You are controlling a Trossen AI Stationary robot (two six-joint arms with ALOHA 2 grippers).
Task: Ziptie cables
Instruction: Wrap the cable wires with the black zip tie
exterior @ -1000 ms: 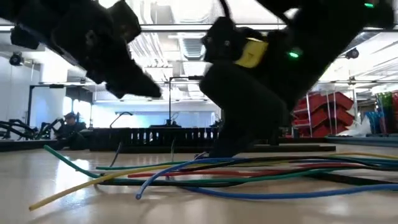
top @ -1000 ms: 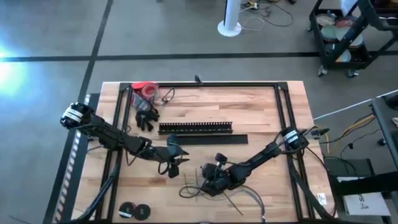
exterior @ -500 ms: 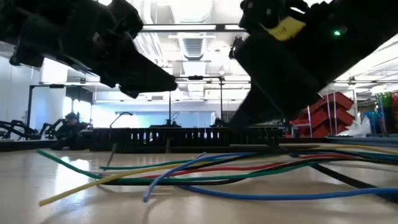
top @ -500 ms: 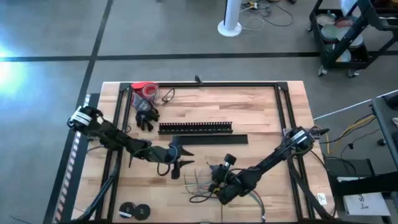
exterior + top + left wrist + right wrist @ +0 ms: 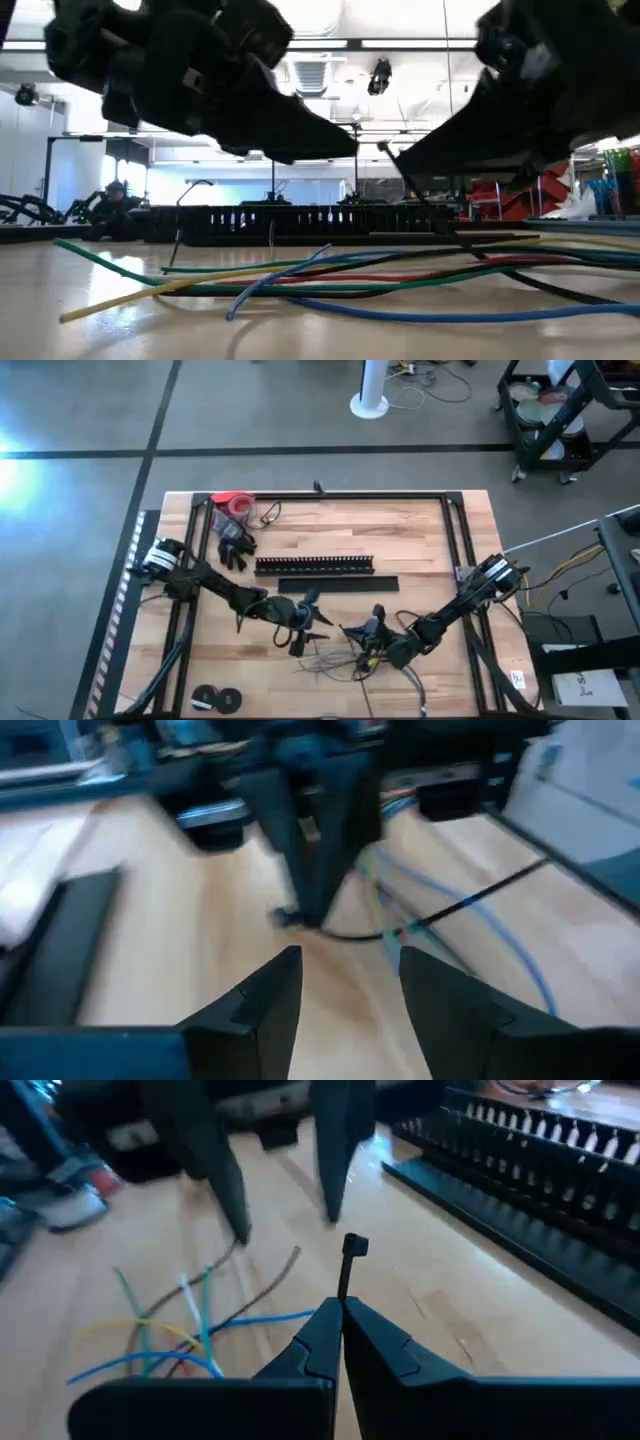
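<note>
Both grippers hang over the cables near the table's front edge — left gripper spread open, right gripper pinching a black ziptie.

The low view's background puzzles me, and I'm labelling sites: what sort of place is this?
Probably a robotics lab or workshop: bare ceiling ducts with strip lights, stacked red bins, a wooden workbench on grey concrete floor, and a black wheeled cart.
</note>
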